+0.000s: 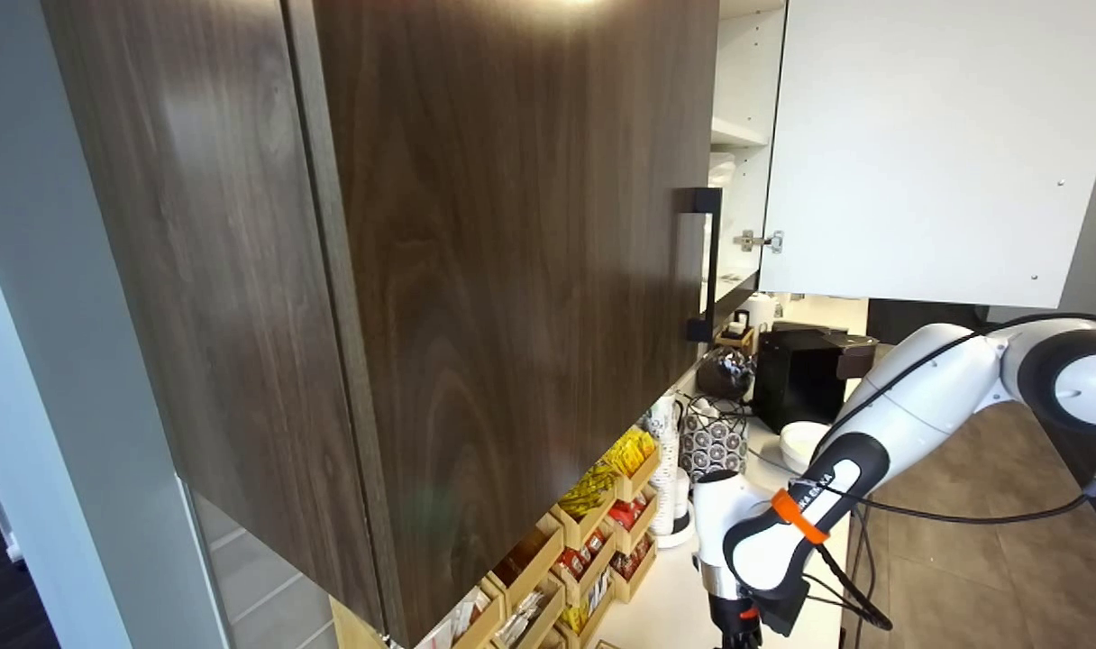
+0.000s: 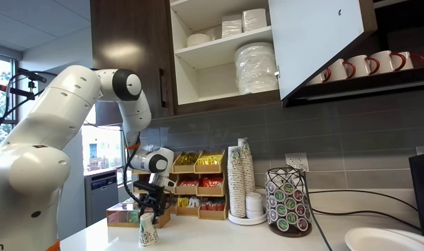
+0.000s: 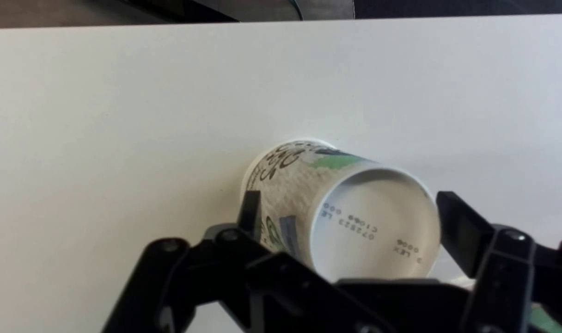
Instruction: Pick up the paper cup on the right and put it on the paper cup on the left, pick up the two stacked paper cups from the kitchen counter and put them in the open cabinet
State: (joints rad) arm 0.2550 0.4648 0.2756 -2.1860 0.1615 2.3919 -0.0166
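A paper cup with a printed leafy pattern [image 2: 148, 233] stands upside down on the white kitchen counter [image 2: 205, 238]. Its base fills much of the wrist view [image 3: 378, 222]. I cannot tell whether a second cup is nested in it; no separate loose cup shows. My gripper [image 2: 148, 218] is tilted over the cup, its fingers apart on either side of the base. In the wrist view, one finger overlaps the cup's wall and the other sits at the base rim; contact is unclear. The open cabinet [image 2: 215, 82] is above, its white-backed door [image 2: 313, 31] swung out at the right.
A clear-lidded tea box [image 2: 119, 218] stands just behind the cup. A wooden packet rack [image 2: 210, 212], tall cup stacks [image 2: 237, 188] and a pod carousel [image 2: 288, 205] line the wall. Wrapped plates [image 2: 255, 68] occupy the cabinet's lower right. A dark door [image 1: 530, 225] beside it is shut.
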